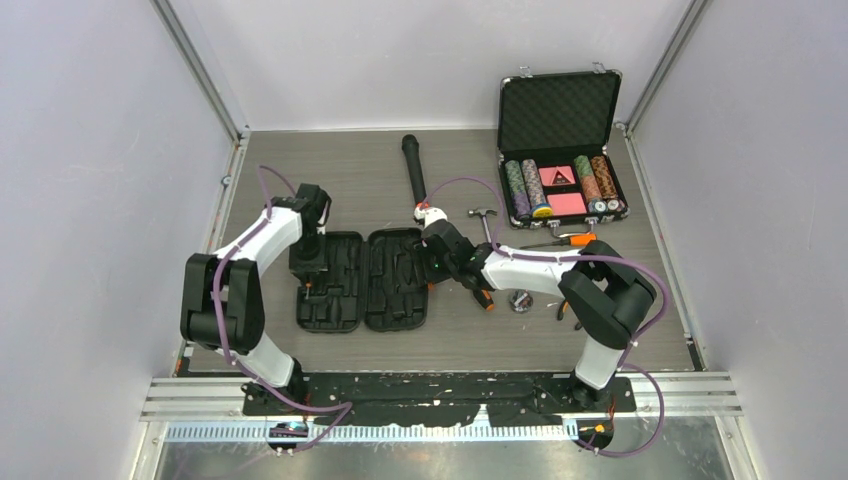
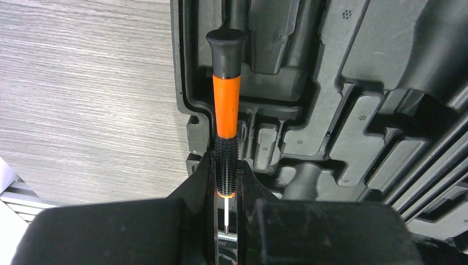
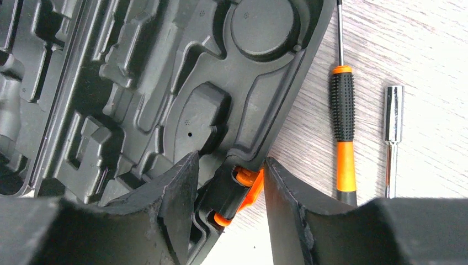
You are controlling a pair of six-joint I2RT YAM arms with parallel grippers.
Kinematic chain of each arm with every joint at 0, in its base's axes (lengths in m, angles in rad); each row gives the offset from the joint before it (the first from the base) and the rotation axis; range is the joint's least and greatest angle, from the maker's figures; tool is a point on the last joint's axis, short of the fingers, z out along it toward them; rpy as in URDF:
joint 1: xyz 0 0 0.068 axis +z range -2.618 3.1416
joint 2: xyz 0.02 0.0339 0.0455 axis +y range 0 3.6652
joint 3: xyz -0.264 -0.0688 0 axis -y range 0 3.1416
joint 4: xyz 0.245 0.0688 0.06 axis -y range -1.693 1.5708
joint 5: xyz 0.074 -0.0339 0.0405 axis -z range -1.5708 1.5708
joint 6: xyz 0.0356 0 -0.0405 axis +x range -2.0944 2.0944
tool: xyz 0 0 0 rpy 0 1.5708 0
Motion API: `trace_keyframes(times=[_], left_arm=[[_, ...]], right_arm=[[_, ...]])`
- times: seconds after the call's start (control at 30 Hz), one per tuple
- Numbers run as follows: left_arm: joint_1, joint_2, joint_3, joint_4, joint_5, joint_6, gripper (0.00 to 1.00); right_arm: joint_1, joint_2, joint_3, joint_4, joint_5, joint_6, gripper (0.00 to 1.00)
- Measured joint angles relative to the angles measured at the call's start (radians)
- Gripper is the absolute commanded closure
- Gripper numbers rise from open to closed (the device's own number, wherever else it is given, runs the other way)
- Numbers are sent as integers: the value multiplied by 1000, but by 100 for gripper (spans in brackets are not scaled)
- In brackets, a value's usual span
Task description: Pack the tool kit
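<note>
The tool kit case (image 1: 365, 280) lies open and flat mid-table, its black moulded slots showing. My left gripper (image 1: 308, 258) hangs over the case's left half (image 2: 353, 110). It (image 2: 227, 178) is shut on the ribbed black grip of a small orange-black screwdriver (image 2: 226, 105), whose handle points away over the slots. My right gripper (image 1: 440, 255) is at the case's right edge. Its fingers (image 3: 179, 193) straddle the rim (image 3: 287, 83) at the orange latch (image 3: 249, 190) and are still part open. A hammer (image 1: 487, 222) lies right of the case.
A second orange-black screwdriver (image 3: 343, 127) and a chrome socket bit (image 3: 393, 118) lie beside the case's right edge. More tools (image 1: 570, 241) lie further right. A black microphone (image 1: 414, 168) lies behind the case. An open poker chip case (image 1: 560, 150) stands back right.
</note>
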Motion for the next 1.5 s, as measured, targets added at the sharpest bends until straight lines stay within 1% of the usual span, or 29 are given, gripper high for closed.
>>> trace_keyframes(times=[0.2, 0.3, 0.4, 0.57, 0.73, 0.87, 1.13, 1.2, 1.5], left_arm=[[0, 3, 6, 23, -6, 0, 94], [0, 25, 27, 35, -11, 1, 93], [0, 53, 42, 37, -13, 1, 83], [0, 60, 44, 38, -13, -1, 71], [0, 55, 36, 44, -14, -5, 69], [0, 54, 33, 44, -22, -7, 72], [1, 33, 23, 46, -48, -31, 89], [2, 14, 20, 51, -48, -40, 92], [17, -13, 20, 74, -46, -64, 92]], right_arm=[[4, -4, 0, -2, 11, -12, 53], [4, -4, 0, -1, 12, -16, 53], [5, -4, 0, 1, 13, -16, 53], [5, -7, 0, 0, 17, -16, 54], [5, -8, 0, -2, 18, -20, 54], [5, -8, 0, -2, 18, -23, 54], [5, -10, -1, -3, 18, -23, 55], [5, -11, -2, -3, 18, -24, 55], [5, -11, -2, -4, 19, -24, 57]])
